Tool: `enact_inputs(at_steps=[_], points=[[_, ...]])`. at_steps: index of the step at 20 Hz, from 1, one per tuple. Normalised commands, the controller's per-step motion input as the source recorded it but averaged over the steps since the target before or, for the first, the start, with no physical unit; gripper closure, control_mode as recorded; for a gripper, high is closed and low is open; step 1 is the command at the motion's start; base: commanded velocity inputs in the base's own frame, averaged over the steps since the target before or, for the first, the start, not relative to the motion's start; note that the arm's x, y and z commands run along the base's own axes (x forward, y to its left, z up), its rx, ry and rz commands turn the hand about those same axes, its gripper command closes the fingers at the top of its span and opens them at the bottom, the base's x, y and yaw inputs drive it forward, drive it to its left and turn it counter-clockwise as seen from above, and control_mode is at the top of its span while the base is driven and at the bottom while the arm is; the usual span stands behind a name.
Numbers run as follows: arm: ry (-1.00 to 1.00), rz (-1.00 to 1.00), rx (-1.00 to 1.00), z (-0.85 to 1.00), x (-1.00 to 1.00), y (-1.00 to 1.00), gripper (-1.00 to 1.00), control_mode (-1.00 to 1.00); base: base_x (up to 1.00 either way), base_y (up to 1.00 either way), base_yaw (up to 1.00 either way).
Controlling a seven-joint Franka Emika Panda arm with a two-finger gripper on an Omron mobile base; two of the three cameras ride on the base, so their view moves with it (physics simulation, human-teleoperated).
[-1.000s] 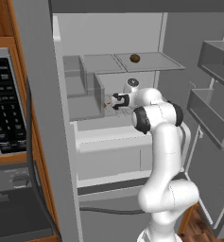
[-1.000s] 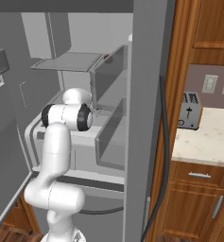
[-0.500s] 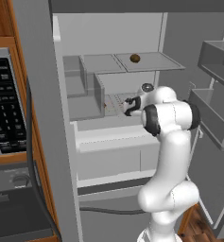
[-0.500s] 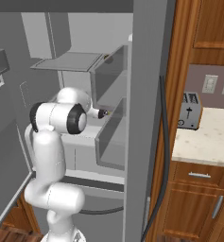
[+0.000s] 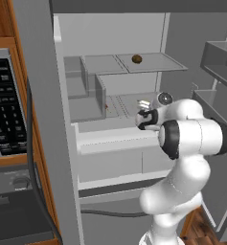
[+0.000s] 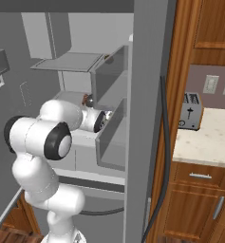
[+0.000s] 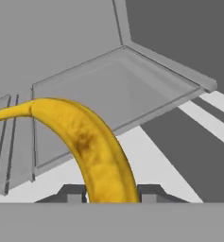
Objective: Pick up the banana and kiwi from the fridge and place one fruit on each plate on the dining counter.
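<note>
- Dark, with pale buttons, a keypad panel (image 5: 2, 115) sits at the far left of the left base view, set in wood trim beside the open fridge (image 5: 112, 57).
- Grey translucent shelves fill the fridge interior; the bins at the left hang on the open left door.
- Small and brown, the kiwi (image 5: 137, 59) rests on the upper shelf, toward the back, above and well apart from the arm's hand.
- White with dark joints, the arm reaches into the fridge at the level of the middle shelf, over the white drawers (image 5: 115, 160).
- Yellow, with a brown blotch on its side, the banana (image 7: 87, 146) rises between the fingers (image 7: 112, 193) in the hand view; its thick part sits at the fingers and it curves up and left to a dark tip at the left edge.
- Both fingers press against the banana's sides, closed narrowly on it, and the fruit hangs clear above the shelf panel behind it.
- Door bins (image 5: 220, 62) line the open door on the right of the left base view.
- Farther right, in the right base view, a toaster (image 6: 191, 111) stands on a pale worktop (image 6: 204, 142) over wooden cabinets.
</note>
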Motion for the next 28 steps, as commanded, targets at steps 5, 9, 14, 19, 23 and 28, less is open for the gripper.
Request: enact_inputs(at_steps=[5, 9, 14, 19, 23, 28], points=[[-0.01, -0.05, 0.04, 0.56, -1.0, 0.0, 1.0, -1.0, 0.0, 0.0, 0.0], [0.11, 0.0, -0.02, 0.74, -1.0, 0.2, 1.0, -1.0, 0.0, 0.0, 0.0], [0.27, 0.02, -0.05, 0.38, -0.97, 0.43, 1.0, -1.0, 0.0, 0.0, 0.0], [0.3, 0.11, 0.01, 0.08, -0.88, 0.21, 1.0, -1.0, 0.0, 0.0, 0.0], [0.38, 0.23, 0.12, 0.02, -0.4, 0.03, 1.0, -1.0, 0.0, 0.0, 0.0], [0.31, 0.21, 0.06, 0.36, -0.42, 0.13, 1.0, -1.0, 0.0, 0.0, 0.0]])
